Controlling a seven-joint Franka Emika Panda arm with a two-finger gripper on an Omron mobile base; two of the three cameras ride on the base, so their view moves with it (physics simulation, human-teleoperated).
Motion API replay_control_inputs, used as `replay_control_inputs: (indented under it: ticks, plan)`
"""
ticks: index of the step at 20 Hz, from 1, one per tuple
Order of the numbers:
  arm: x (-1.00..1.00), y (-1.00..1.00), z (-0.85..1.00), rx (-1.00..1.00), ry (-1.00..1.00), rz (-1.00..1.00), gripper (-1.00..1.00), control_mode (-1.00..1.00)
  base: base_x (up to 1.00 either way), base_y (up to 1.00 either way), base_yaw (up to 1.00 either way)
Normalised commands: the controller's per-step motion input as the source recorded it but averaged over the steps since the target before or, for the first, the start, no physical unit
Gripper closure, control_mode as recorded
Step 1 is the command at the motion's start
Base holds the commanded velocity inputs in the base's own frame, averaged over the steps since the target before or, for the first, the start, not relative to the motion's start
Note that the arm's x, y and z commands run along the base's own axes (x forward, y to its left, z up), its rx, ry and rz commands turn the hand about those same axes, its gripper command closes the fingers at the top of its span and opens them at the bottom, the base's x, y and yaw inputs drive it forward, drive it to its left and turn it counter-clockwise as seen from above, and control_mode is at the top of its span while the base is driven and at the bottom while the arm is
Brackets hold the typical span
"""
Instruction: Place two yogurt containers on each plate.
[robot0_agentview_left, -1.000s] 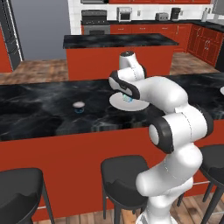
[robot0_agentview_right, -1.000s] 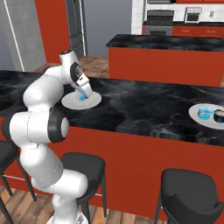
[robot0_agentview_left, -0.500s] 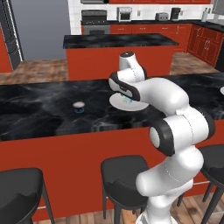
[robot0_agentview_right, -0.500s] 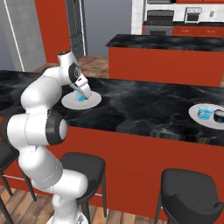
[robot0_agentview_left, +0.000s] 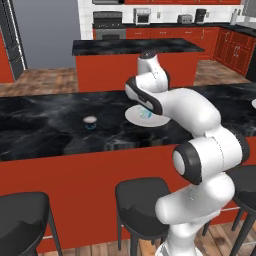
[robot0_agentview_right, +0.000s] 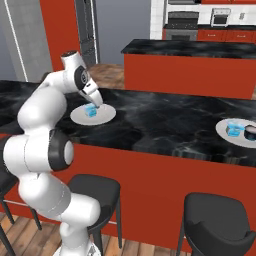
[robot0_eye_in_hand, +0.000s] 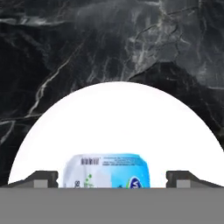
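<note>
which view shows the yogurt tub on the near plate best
The hand view: the yogurt tub sits close up on the white plate, label and barcode legible, the jaws standing wide either side and clear of it. In the right base view it is a small blue block; in the left base view the arm partly hides it.

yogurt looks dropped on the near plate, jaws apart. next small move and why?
Probably lift the gripper straight up and clear. Its fingertips stand apart on either side of the yogurt tub, which rests on the near plate. That plate shows one tub; another tub sits alone on the counter, likely the next pick.
</note>
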Motion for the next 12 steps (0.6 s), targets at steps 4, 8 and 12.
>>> replay_control_inputs:
  ticks: [4, 8, 12]
  plan:
    - [-0.26, 0.00, 0.64, 0.00, -0.09, 0.01, -1.00, -1.00, 0.00, 0.00, 0.00]
    - [-0.75, 0.18, 0.40, 0.11, -0.01, 0.16, -1.00, -1.00, 0.00, 0.00, 0.00]
    - [-0.71, 0.41, 0.08, 0.21, 0.04, 0.33, -1.00, -1.00, 0.00, 0.00, 0.00]
